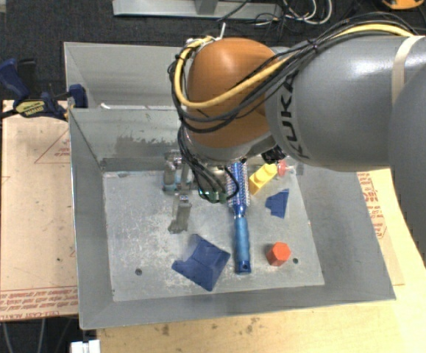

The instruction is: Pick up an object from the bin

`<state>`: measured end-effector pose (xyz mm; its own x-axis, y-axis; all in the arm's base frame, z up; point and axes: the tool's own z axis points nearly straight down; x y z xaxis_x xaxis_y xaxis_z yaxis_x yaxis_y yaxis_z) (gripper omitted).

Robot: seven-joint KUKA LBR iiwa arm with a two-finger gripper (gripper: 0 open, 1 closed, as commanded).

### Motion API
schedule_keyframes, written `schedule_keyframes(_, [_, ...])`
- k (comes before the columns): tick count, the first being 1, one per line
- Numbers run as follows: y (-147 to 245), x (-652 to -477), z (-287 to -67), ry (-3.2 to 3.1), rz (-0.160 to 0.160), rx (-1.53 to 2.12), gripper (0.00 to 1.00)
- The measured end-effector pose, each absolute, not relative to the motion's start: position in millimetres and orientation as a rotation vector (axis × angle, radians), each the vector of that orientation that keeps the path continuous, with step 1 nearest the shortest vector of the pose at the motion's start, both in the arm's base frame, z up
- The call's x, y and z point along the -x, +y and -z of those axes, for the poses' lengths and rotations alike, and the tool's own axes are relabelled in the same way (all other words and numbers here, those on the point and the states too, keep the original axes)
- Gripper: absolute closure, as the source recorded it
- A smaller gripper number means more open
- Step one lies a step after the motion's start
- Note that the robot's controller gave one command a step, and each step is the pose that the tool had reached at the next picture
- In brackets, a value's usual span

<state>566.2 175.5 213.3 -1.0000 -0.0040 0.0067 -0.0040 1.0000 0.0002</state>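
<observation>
**Gripper low over bare floor near the bin's middle**
The gripper (178, 219) hangs above the grey bin (87, 197); whether its claw is apart or together cannot be told. Nearest lie a long blue handled tool (240, 235) just to its right and a folded blue piece (201, 262) below; a blue wedge (277, 203), yellow block (263, 175) and orange block (277, 254) sit beyond.

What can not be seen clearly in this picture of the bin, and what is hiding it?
Camera view:
1. Blue long-handled tool: its upper end runs under the arm, so that end is hidden.
2. Yellow block: partly covered by the arm; full shape unknown.
3. Bin floor behind the orange cover: hidden by it.
4. Gripper: whether it touches the floor cannot be told.
</observation>
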Motion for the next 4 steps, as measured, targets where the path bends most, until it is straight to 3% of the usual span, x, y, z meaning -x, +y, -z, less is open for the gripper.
schedule_keyframes(1, [90.3,-500.4,-66.9,-3.118,0.000,-0.346,0.00])
schedule_keyframes(2, [84.1,-491.4,-100.8,-3.133,0.002,-0.255,0.00])
schedule_keyframes(3, [73.1,-499.2,-112.4,-3.143,0.002,-0.060,0.00])
schedule_keyframes(4, [70.0,-508.2,-68.8,-3.132,0.002,0.226,0.00])
